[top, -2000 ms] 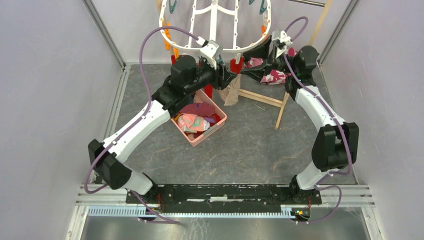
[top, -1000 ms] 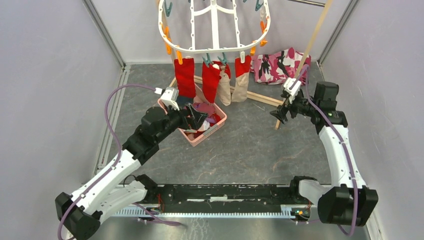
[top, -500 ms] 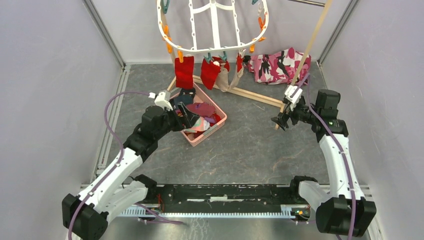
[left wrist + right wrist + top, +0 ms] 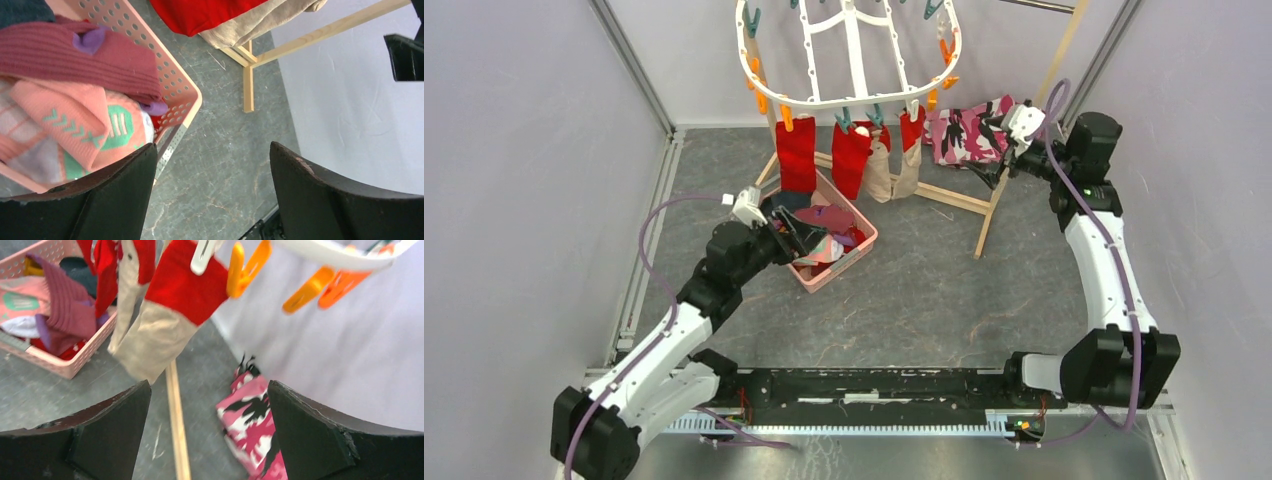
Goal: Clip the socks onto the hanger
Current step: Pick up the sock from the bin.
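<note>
The white peg hanger [image 4: 854,50] hangs above and just ahead of the right gripper [image 4: 990,152], and well ahead of and above the left gripper [image 4: 809,235]. The light wooden rack [image 4: 944,197] stands beneath it, and its floor bar runs below the right gripper's finger span in the wrist view. A pink, black and white camouflage cloth [image 4: 969,130] lies on the grey floor just below the right gripper. The pink perforated basket [image 4: 861,245] sits just below the left gripper, with one corner at the edge of that gripper's finger span. It is heaped with socks: a maroon ribbed sock [image 4: 75,60] lies on top, and a pink sock with green pattern [image 4: 75,125] lies nearest the near finger.

Four socks hang from the hanger's near rim, ahead of both grippers: a red sock [image 4: 796,160], a second red sock [image 4: 849,160], a beige sock [image 4: 879,175] and a red-and-beige sock [image 4: 165,320]. The last hangs closest to the right gripper, with a white peg [image 4: 205,255] at its top edge and an orange peg [image 4: 247,267] just beside it.

Both grippers are released; their jaws are spread wide with nothing between them.
</note>
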`<state>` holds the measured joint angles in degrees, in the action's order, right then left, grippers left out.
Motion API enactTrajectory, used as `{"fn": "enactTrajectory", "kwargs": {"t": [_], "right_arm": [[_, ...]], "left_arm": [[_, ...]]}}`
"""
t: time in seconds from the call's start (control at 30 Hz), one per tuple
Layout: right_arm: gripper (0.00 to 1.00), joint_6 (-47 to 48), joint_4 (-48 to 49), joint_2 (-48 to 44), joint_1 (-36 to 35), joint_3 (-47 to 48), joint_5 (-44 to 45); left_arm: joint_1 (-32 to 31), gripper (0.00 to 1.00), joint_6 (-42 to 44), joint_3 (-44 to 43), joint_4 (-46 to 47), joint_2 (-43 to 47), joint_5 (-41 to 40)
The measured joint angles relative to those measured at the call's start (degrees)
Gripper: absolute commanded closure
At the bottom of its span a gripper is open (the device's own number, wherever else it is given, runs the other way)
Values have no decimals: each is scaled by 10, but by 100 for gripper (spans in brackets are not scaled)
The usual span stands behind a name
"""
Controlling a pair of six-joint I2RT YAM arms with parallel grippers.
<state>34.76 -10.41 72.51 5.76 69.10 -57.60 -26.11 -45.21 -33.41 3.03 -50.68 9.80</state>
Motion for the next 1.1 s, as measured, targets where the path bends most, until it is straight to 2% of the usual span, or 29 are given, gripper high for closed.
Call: {"fn": "enactTrajectory", "kwargs": {"t": [0.13,0.33,0.6,0.73,0.8,0.97,1.1], "right_arm": [[8,-34,103,35,-22,16,-8],[13,-117,231,86,-39,45,-16],[27,-155,272,96,-73,53,-19],[27,-146,226,92,-86,57,-21],[28,-108,151,81,-89,57,-21],[33,-21,-15,37,-90,41,-11],[37,33,-136,7,-91,15,3]], "left_arm": [[0,12,-37,42,13,50,-2],[0,12,-57,61,14,102,-7],[0,15,-56,66,14,114,-13],[0,21,-51,49,-10,88,-22],[0,25,-39,24,-46,64,-34],[0,49,9,-42,-112,6,-59],[0,53,62,-107,-177,-61,-88]]}}
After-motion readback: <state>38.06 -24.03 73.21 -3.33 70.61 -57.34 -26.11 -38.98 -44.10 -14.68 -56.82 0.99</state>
